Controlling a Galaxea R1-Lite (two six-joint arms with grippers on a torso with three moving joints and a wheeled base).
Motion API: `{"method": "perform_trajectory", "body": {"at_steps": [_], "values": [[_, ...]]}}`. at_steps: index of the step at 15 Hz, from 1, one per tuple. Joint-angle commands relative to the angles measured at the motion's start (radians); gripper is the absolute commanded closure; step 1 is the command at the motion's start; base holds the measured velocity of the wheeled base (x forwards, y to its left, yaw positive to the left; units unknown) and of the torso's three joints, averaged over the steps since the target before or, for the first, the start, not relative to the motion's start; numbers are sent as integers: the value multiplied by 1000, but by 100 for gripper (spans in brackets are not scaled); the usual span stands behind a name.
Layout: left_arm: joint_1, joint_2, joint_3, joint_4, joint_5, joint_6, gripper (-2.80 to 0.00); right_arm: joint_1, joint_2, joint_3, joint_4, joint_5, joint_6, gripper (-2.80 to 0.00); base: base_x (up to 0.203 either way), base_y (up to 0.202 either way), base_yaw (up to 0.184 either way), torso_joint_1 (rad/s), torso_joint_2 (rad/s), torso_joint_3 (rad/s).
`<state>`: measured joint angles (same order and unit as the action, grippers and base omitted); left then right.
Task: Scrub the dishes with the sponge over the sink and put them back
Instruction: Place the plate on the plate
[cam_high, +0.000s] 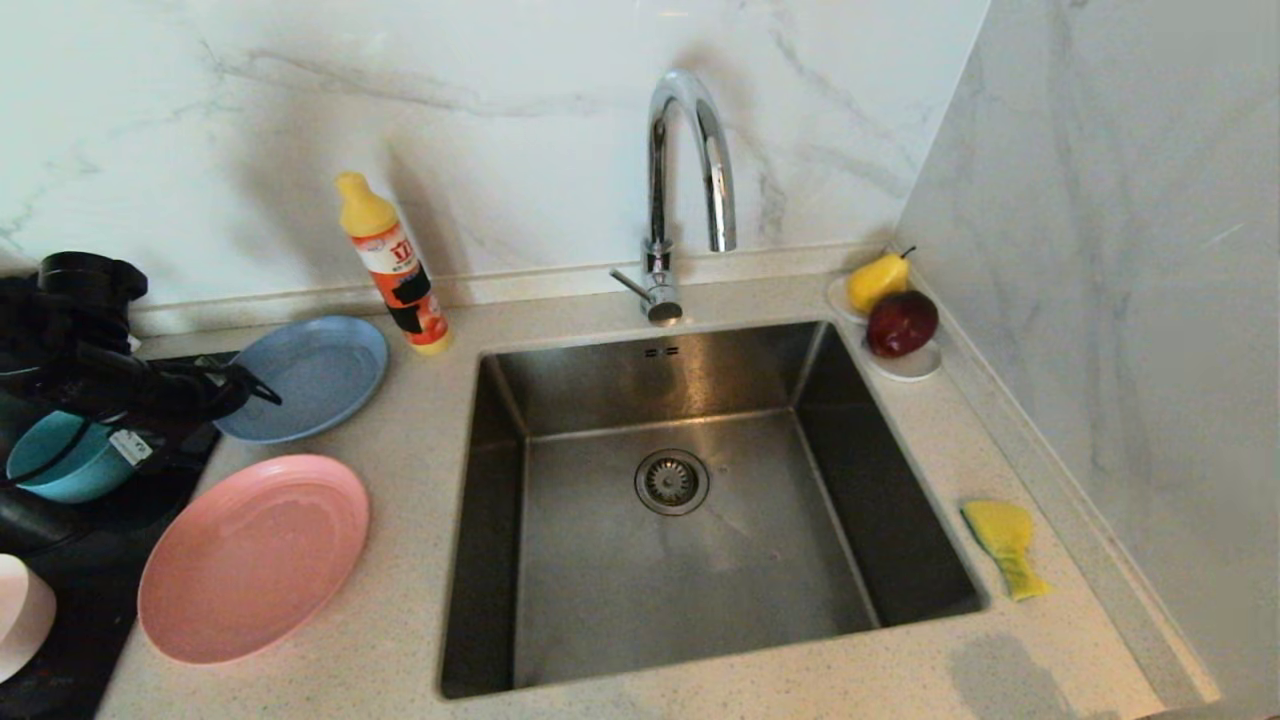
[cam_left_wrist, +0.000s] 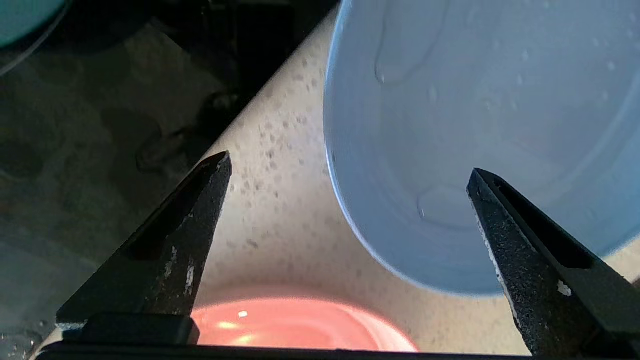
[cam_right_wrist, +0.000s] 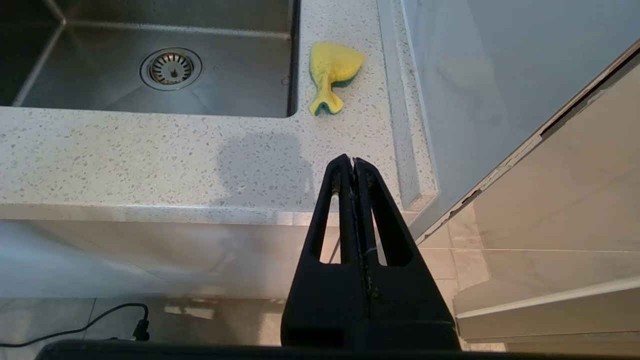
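I am holding the left pincer (cam_left_wrist: 350, 172) above the left side of the counter (cam_high: 420, 600), with its fingers (cam_left_wrist: 200, 200) standing wide apart and gripping nothing. In the left wrist view one finger is hanging over bare speckled counter and the other over the near rim of the blue plate (cam_left_wrist: 475, 125), which is carrying a few water drops. In the head view that blue plate (cam_high: 315, 375) is lying flat beside the orange detergent bottle (cam_high: 395, 265), left of the sink (cam_high: 690, 500).

The pink plate (cam_high: 255, 558) is resting on the counter nearer to me, apart from the blue one. The teal bowl (cam_high: 65, 460) is sitting on the dark surface at the far left, partly behind my left arm, and the pale pink-white bowl (cam_high: 20, 610) is showing at the left edge below it.

The sink is lying empty of dishes, its round drain strainer (cam_high: 672, 481) in the middle and the chrome faucet (cam_high: 685, 190) arching over the back rim. The sponge (cam_high: 1005, 545) is lying crumpled on the counter to the right of the sink, yellow side up with a green edge showing.

The right pincer (cam_right_wrist: 353, 161) is sitting parked raised out past the counter's front edge, out of the head view, its fingers pressed together on nothing. A small white dish (cam_high: 915, 365) with a pear (cam_high: 877, 280) and a red fruit (cam_high: 902, 322) is standing at the back right corner.
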<state>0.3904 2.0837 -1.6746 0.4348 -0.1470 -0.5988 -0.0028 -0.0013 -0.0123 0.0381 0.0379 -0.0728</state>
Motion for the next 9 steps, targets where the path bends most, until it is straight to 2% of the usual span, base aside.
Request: {"method": "perform_trajectory", "body": {"at_steps": [1, 9], "values": [[1, 25, -37, 30, 1, -4, -280, 1, 1, 0, 0, 0, -1, 0, 0, 0, 0, 0, 0, 0], [1, 55, -59, 41, 1, -6, -280, 1, 1, 0, 0, 0, -1, 0, 0, 0, 0, 0, 0, 0]]}}
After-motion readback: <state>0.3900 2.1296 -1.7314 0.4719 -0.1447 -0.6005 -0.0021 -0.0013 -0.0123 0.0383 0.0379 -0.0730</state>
